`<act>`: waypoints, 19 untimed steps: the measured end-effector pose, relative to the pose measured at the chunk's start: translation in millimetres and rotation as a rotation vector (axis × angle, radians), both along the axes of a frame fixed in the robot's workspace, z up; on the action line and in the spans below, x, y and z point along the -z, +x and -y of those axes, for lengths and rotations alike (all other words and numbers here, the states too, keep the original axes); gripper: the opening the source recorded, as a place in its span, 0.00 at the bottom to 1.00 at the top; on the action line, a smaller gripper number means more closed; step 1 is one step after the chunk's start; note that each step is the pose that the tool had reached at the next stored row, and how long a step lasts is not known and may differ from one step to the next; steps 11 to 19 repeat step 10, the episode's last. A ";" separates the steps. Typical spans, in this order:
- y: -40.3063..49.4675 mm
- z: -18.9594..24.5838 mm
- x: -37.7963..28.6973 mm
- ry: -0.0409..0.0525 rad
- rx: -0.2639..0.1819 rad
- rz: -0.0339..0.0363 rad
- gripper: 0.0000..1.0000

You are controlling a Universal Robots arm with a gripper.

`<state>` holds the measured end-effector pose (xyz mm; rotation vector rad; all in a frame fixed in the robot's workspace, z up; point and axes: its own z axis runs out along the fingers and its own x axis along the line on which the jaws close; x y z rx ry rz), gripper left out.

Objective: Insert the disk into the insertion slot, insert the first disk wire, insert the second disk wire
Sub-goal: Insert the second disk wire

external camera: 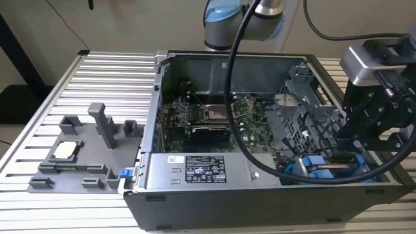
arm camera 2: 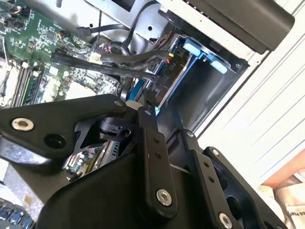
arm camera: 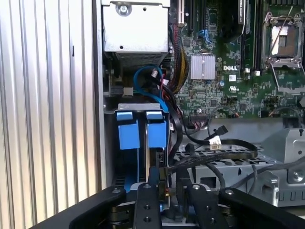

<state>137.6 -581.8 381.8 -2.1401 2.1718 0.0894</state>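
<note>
Reaching down into the open grey computer case point(external camera: 215, 204) at the exterior view's right, the black robot gripper point(external camera: 356, 142) hangs just above the drive bay, where the silver-grey hard disk in its bright blue plastic frame point(arm camera: 156, 128) sits upright in the insertion slot point(arm camera: 141, 109), blue end tabs showing. In the first wrist view its black fingers point(arm camera: 147, 202) are part open, with nothing gripped, at the disk's edge. A green motherboard point(arm camera: 238, 76) lies beside the bay.
</note>
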 end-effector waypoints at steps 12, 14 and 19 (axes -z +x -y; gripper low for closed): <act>0.0 0.0 -5.6 0.0001 0.000 0.0000 0.30; 0.0 0.0 -5.6 0.0001 0.000 0.0000 0.30; 0.0 0.0 -5.6 0.0001 0.000 0.0000 0.30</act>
